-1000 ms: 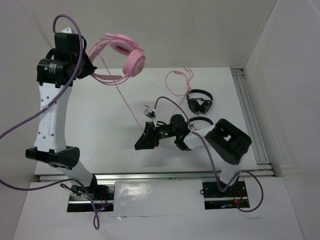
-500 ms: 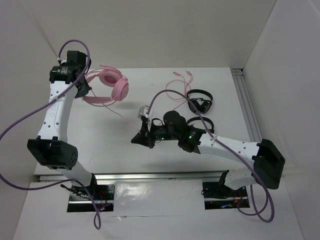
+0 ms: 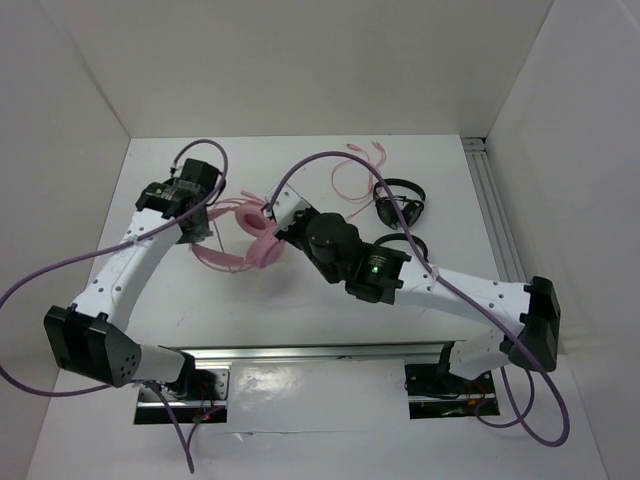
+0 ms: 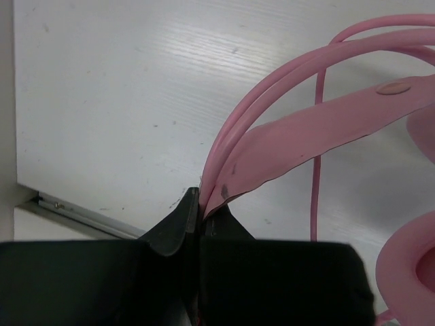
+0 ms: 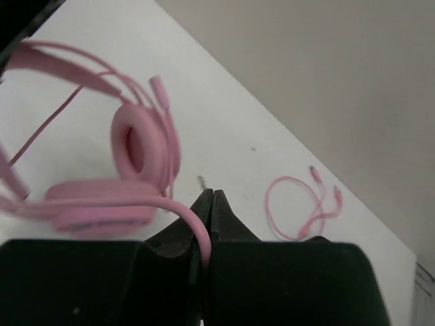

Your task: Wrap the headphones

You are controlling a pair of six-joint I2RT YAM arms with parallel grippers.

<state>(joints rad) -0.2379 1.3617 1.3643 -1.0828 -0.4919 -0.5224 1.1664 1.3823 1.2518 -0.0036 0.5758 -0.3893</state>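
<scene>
The pink headphones point(image 3: 255, 245) are low over the table at middle left. My left gripper point(image 3: 197, 226) is shut on their headband point(image 4: 285, 142), at the band's left end. The round earcups point(image 5: 139, 146) show in the right wrist view. My right gripper point(image 3: 281, 222) is shut on the thin pink cord point(image 5: 183, 217), well above the earcups. The cord's far end lies looped point(image 3: 352, 175) at the back of the table, with its plugs point(image 5: 325, 183).
Two small black headphones point(image 3: 400, 208) lie at the back right, partly under my right arm. A metal rail point(image 3: 495, 215) runs along the table's right side. White walls enclose the table point(image 3: 180, 300) on three sides.
My left arm has come down and toward the front, lowering the headphones from high up to just over the table. My right gripper has moved up, to well above the earcups.
</scene>
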